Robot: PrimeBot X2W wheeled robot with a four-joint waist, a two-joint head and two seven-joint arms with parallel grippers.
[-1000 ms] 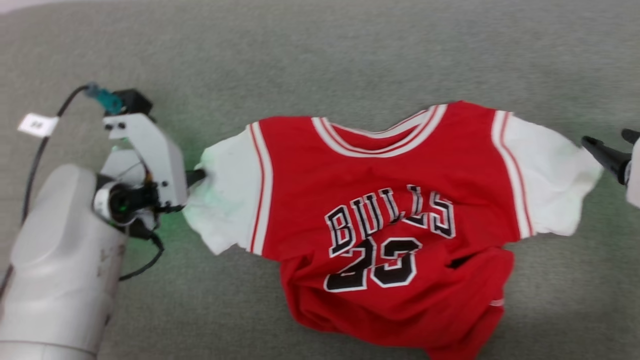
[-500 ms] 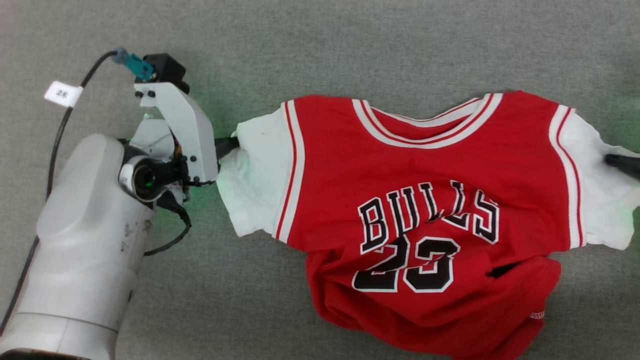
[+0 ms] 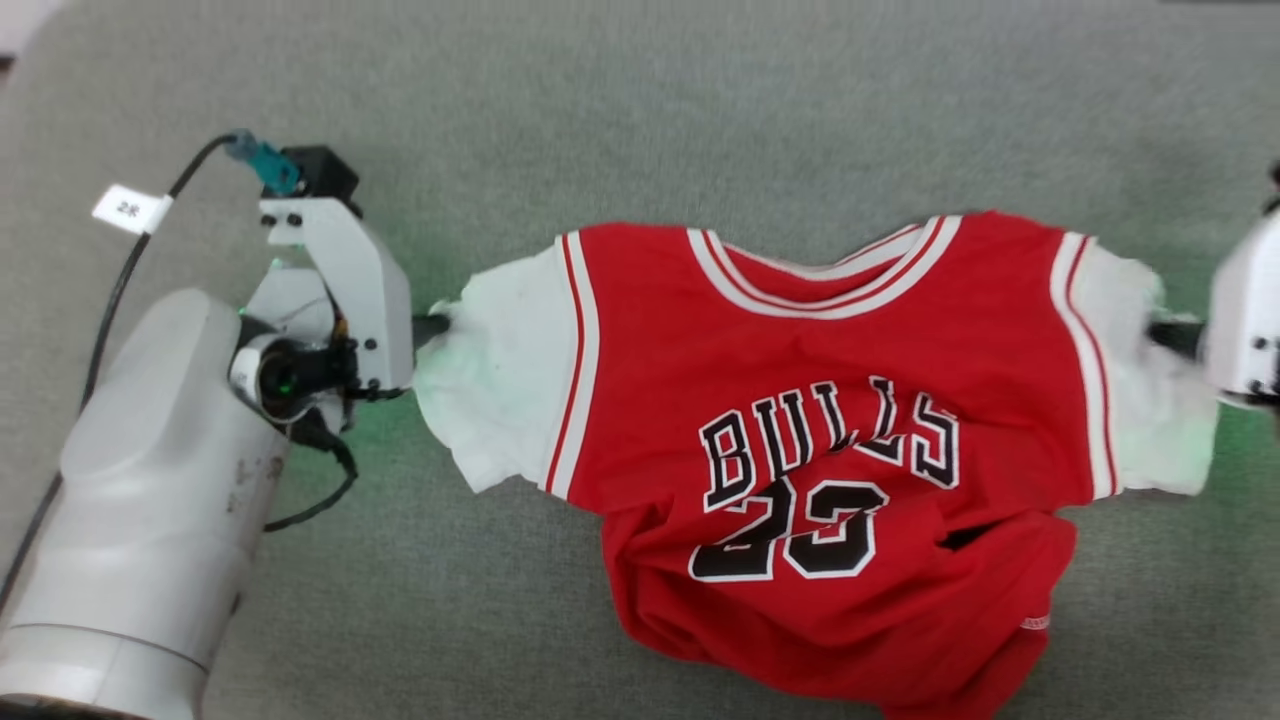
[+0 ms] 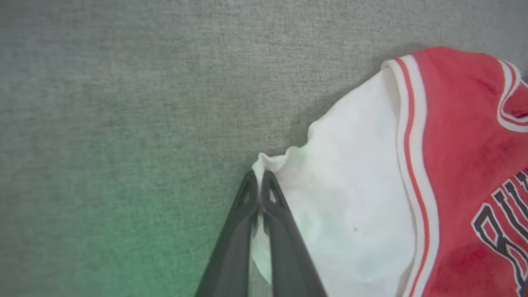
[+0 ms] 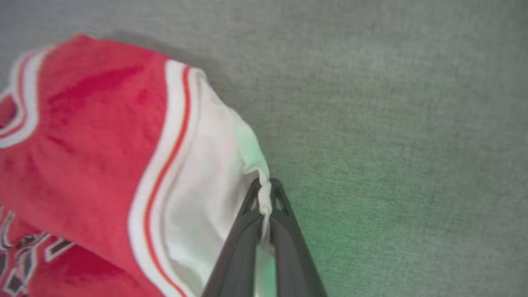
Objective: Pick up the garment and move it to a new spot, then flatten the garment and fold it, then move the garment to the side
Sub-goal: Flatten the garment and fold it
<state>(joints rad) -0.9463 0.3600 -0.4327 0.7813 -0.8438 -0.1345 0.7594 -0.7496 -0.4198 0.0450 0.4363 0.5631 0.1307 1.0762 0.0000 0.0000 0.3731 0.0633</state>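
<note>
The garment (image 3: 800,380) is a red jersey with white short sleeves and black "BULLS 23" lettering, lying face up on the grey surface with its lower half bunched in folds. My left gripper (image 3: 440,325) is shut on the edge of the white sleeve at the head view's left; the left wrist view has that gripper (image 4: 260,181) pinching the sleeve's (image 4: 346,214) rim. My right gripper (image 3: 1160,335) is shut on the opposite white sleeve (image 3: 1150,400); the right wrist view has this gripper (image 5: 265,189) with the cloth (image 5: 206,173) pinched between its closed fingers.
A grey carpet-like surface (image 3: 640,110) spreads all around the jersey. A black cable with a white tag (image 3: 130,208) runs by my left arm (image 3: 170,490). Green light tints the surface near both wrists.
The head camera has shifted between frames. The right gripper, apart from the right sleeve a second ago, has come onto it and shut on its edge. The left gripper has kept its hold.
</note>
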